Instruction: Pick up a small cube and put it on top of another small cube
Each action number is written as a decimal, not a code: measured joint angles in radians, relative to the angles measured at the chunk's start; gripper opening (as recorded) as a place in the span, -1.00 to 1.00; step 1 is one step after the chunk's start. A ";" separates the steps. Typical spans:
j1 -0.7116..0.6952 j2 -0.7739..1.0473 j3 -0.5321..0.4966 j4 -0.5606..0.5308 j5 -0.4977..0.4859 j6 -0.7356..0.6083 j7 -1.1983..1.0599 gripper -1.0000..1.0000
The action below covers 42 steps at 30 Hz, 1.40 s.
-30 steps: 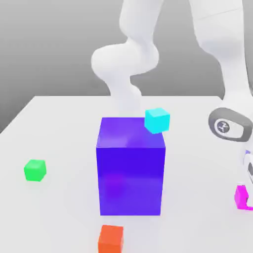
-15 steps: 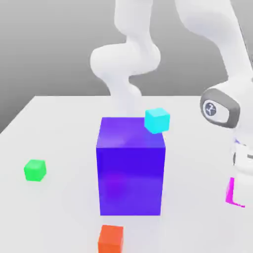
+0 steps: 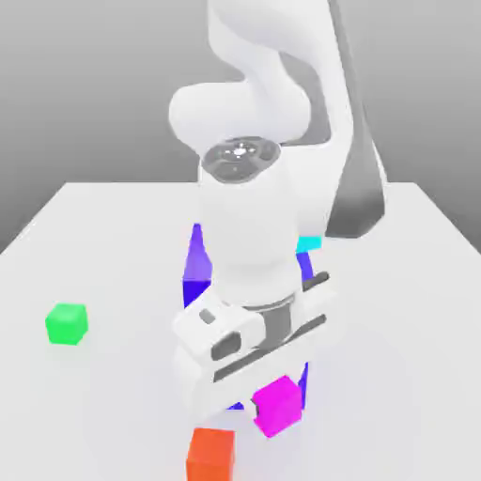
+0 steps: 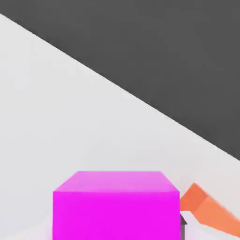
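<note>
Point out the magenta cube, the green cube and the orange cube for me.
magenta cube (image 3: 279,406): exterior view, its front face.
green cube (image 3: 66,324): exterior view, its front face.
orange cube (image 3: 209,455): exterior view, its front face.

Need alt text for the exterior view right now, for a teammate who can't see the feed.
The white arm's gripper holds the magenta cube in front of the big blue-purple block, just above the orange-red cube at the table's near edge. The green cube sits alone toward the exterior view's left; a cyan cube peeks out behind the arm.
</note>
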<state>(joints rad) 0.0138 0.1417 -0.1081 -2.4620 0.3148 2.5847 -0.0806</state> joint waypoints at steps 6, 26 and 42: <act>-0.200 -0.058 -0.115 -0.038 0.060 -0.038 -0.310 -1.00; -0.520 -0.232 -0.268 -0.285 -0.300 0.029 -1.402 -1.00; -0.525 -0.110 -0.317 -0.360 -0.239 0.268 -1.859 -1.00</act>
<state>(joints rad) -0.5107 0.0320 -0.4252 -2.8221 0.0757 2.8529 -1.9392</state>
